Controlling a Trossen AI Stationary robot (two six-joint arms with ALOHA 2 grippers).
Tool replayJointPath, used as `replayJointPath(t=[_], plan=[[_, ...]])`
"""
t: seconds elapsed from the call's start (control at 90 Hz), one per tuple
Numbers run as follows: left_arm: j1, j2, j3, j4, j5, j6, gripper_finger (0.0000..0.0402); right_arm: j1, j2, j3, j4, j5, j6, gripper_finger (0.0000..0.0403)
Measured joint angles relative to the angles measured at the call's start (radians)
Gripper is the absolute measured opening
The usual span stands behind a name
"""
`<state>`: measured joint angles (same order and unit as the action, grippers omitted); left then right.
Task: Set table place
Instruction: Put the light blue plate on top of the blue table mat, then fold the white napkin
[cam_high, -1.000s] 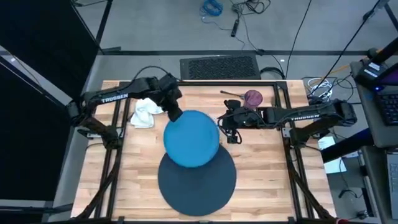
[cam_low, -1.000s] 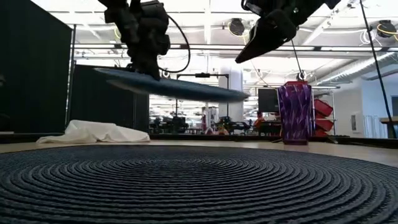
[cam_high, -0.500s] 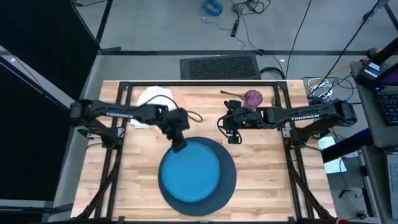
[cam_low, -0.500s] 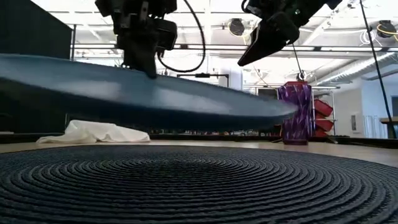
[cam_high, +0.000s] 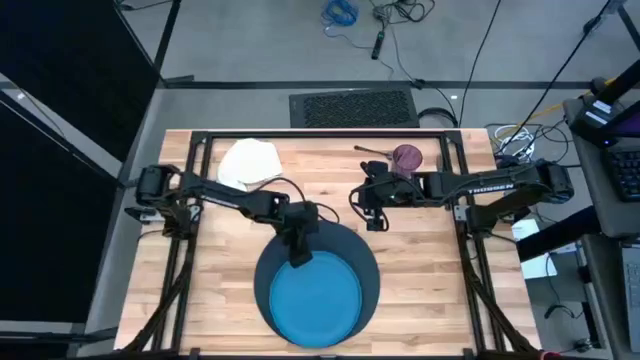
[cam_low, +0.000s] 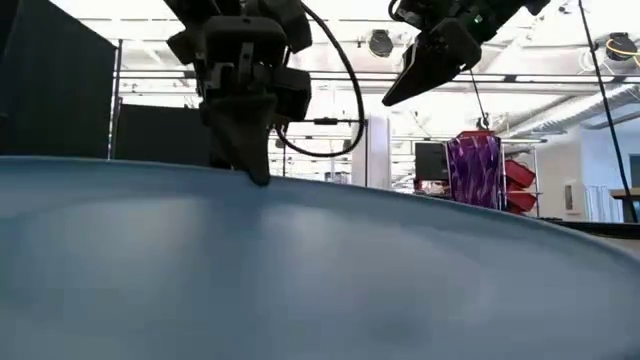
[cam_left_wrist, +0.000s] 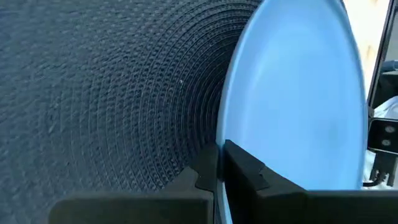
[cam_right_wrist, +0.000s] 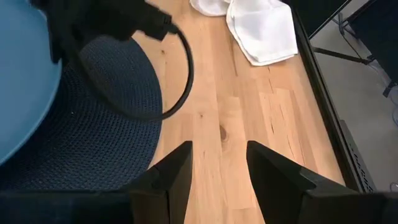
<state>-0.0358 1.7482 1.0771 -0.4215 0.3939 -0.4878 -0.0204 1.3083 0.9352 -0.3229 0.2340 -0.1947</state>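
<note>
Since a second ago we see the bright blue round plate (cam_high: 316, 296) carried over the dark navy woven mat (cam_high: 355, 250), left gripper (cam_high: 297, 253) clamped on its rim (right gripper (cam_high: 371, 208) parted, empty).

A grey floor (cam_high: 260, 50) runs behind the bench, with a dark ribbed mat (cam_high: 353, 107) against its far edge and loose cables (cam_high: 385, 25) trailing about. A black curtain (cam_high: 60, 150) closes one side. Level across, a bright open hall shows white ceiling beams (cam_low: 560, 85) and red bins (cam_low: 520, 178).
</note>
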Motion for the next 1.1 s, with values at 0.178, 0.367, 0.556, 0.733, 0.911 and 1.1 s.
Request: replayJointPath(t=[0.178,0.367,0.556,0.733,0.911,1.1], plan=[[0.004,0.01,0.0,0.005,-0.019,0.023,0.0,0.0,0.0,0.0,0.0,0.0,0.0,0.0138],[0.003,0.01,0.0,0.031,-0.053,0.022,0.0,0.0,0.0,0.0,0.001,0.0,0.0,0.0138],[0.003,0.01,0.0,0.041,-0.056,0.016,0.0025,0.0,0.0,0.0,0.003,0.0,0.0,0.0138],[0.003,0.01,0.0,0.04,-0.065,0.022,0.0069,0.0,0.0,0.0,0.003,0.0,0.0,0.0138],[0.004,0.01,0.0,0.038,-0.104,0.036,0.0096,0.0,0.0,0.0,0.003,0.0,0.0,0.0138],[0.019,0.01,0.005,-0.01,-0.111,0.083,0.01,0.0,0.0,0.0,0.004,0.0,0.0,0.0138]])
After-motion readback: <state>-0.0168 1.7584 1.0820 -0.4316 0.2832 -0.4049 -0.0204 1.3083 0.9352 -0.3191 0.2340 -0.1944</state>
